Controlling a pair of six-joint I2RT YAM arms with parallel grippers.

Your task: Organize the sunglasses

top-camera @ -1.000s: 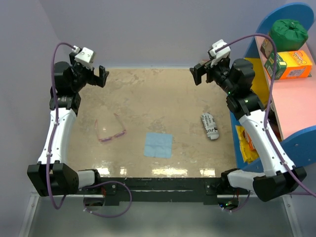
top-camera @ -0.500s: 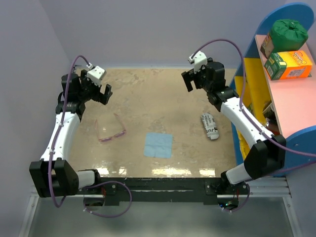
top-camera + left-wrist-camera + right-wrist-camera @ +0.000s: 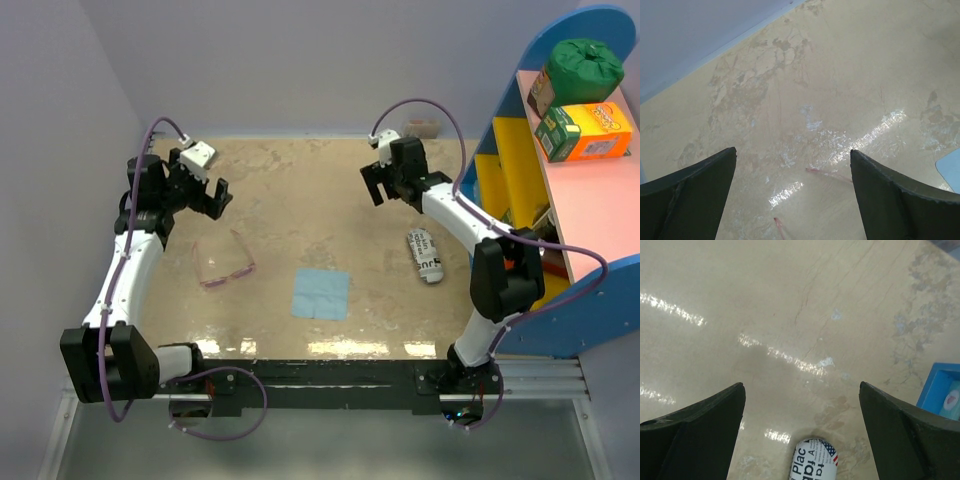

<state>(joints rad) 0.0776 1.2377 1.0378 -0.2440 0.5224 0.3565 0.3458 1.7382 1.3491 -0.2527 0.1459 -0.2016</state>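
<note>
Beige marbled tabletop [image 3: 320, 200], lilac walls [image 3: 300, 60], blue shelf [image 3: 575, 315] at right, left gripper [image 3: 212, 200] and right gripper [image 3: 383, 189] both released.

Table [image 3: 330, 190]: bare surface across the far half, open between the left gripper [image 3: 205, 198] and right gripper [image 3: 385, 190], both above it with jaws spread. Obstacles, near half: sunglasses [image 3: 230, 275] at left, lying flat; light blue cloth [image 3: 320, 293] at centre, flat; flag-print case [image 3: 427, 256] at right. Blue shelf unit [image 3: 610, 310] bounds the right edge; wall [image 3: 300, 60] closes the far edge.
</note>
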